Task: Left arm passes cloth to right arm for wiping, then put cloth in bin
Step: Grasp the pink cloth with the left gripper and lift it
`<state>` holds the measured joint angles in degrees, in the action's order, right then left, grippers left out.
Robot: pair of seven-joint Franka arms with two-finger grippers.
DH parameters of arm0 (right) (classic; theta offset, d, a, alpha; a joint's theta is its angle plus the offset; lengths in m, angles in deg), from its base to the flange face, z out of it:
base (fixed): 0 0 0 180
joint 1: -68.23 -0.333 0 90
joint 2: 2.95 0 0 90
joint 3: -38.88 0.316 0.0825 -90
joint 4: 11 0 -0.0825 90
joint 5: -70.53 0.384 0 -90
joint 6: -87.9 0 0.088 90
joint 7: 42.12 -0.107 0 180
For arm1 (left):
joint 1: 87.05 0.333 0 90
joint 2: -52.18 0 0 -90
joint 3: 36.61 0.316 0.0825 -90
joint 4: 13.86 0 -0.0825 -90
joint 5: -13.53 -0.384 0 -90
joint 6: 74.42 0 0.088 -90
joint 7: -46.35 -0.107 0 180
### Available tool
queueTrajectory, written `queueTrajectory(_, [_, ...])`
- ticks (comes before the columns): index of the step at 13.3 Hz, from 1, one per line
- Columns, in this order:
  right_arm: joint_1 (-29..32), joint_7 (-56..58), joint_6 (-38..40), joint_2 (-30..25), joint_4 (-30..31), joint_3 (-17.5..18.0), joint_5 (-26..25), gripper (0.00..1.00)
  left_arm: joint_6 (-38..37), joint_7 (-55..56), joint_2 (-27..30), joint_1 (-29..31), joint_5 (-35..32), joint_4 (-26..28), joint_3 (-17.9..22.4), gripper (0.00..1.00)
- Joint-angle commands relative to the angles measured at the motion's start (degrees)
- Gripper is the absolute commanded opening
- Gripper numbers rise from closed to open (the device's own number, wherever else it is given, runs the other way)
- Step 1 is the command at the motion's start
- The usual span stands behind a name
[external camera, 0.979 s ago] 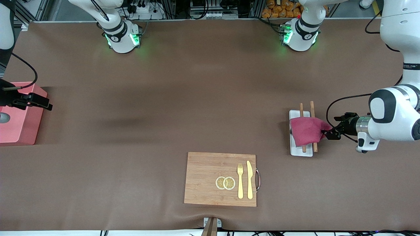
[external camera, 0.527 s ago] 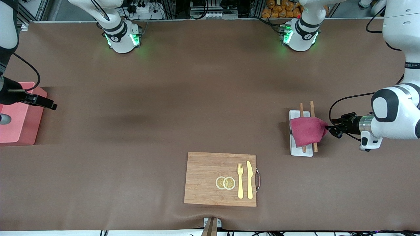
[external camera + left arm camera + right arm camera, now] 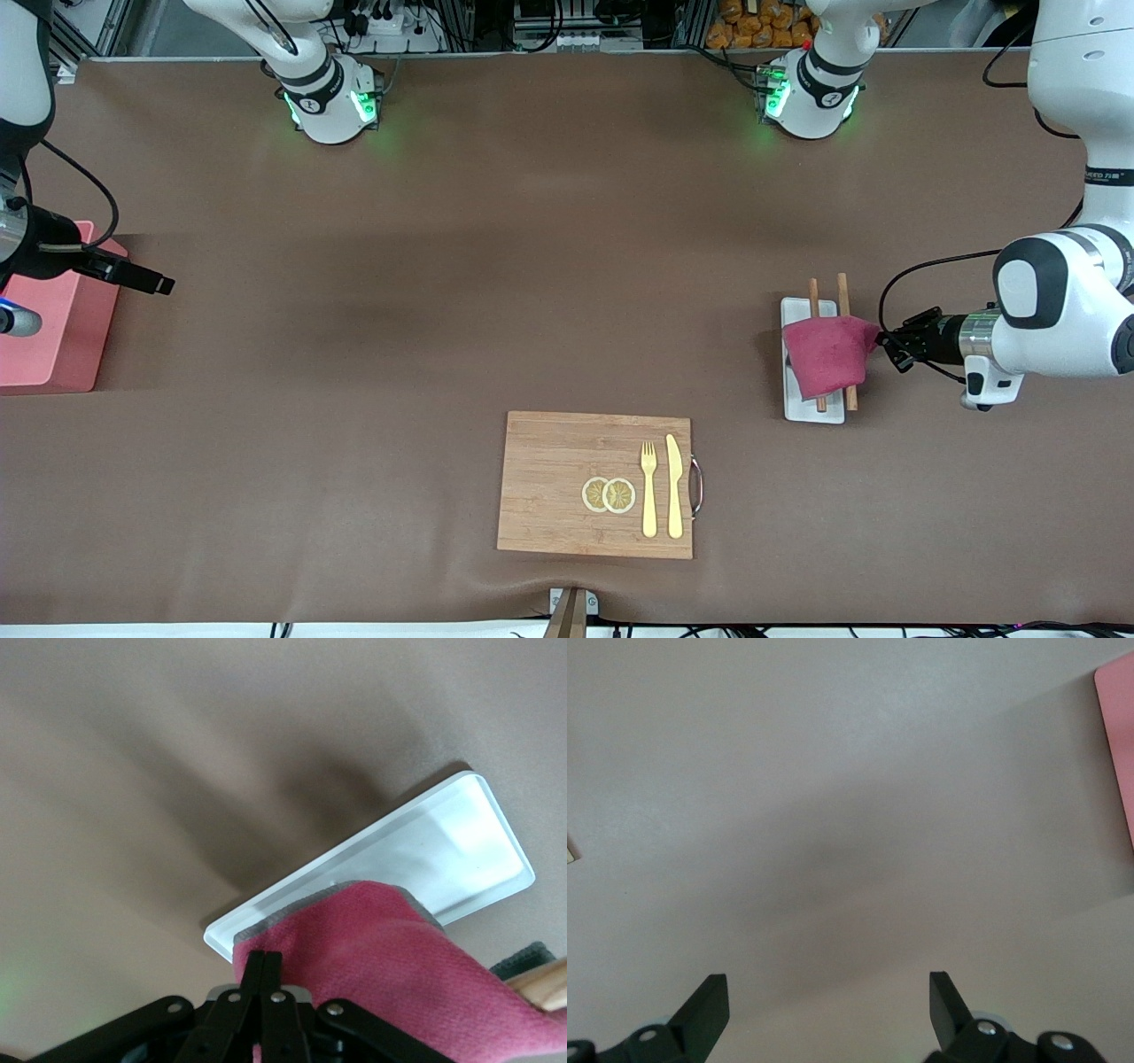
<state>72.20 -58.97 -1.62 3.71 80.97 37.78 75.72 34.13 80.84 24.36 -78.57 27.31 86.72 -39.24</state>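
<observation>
The magenta-red cloth (image 3: 828, 356) lies draped over the white chopstick tray (image 3: 811, 409) at the left arm's end of the table. My left gripper (image 3: 880, 340) is shut on the cloth's edge, at the side toward the left arm's end. In the left wrist view its jaws are pressed together (image 3: 263, 962) on the cloth (image 3: 399, 966), with the tray (image 3: 452, 837) beneath. My right gripper (image 3: 163, 285) is open and empty, over bare table beside the salmon-pink bin (image 3: 53, 341) at the right arm's end. The right wrist view shows its spread fingers (image 3: 828, 992) and the bin's edge (image 3: 1118, 735).
Two wooden chopsticks (image 3: 842, 292) lie on the tray, partly under the cloth. A wooden cutting board (image 3: 558, 483) nearer the front camera carries a yellow fork (image 3: 648, 487), a knife (image 3: 674, 486) and two lemon slices (image 3: 609, 494). A brown mat covers the table.
My right gripper has moved away from the bin toward the table's middle. My left gripper has closed on the cloth's edge, and the cloth lies much as before.
</observation>
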Motion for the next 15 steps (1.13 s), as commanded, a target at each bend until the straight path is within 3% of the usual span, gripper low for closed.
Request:
queueTrajectory(1, [-0.46,-1.96,1.18,0.29,-1.18,0.05,0.52,1.0,0.7,0.49,2.34,0.04,1.25,1.2,-0.01,0.0])
queueTrajectory(8, [-0.99,-7.83,2.41,0.29,-1.44,0.23,1.57,1.0,-8.79,0.49,9.01,0.04,0.11,-6.18,-0.72,0.0])
queueTrajectory(12, [-2.04,-23.54,3.91,0.38,-1.8,0.14,8.68,1.0,-12.03,7.5,11.48,-2.41,0.11,-10.38,-2.3,0.0])
queueTrajectory(15, [-6.24,-39.86,5.14,0.9,-1.8,0.14,11.59,1.0,-14.59,13.83,12.27,-6.54,0.28,-14.43,-3.09,0.0])
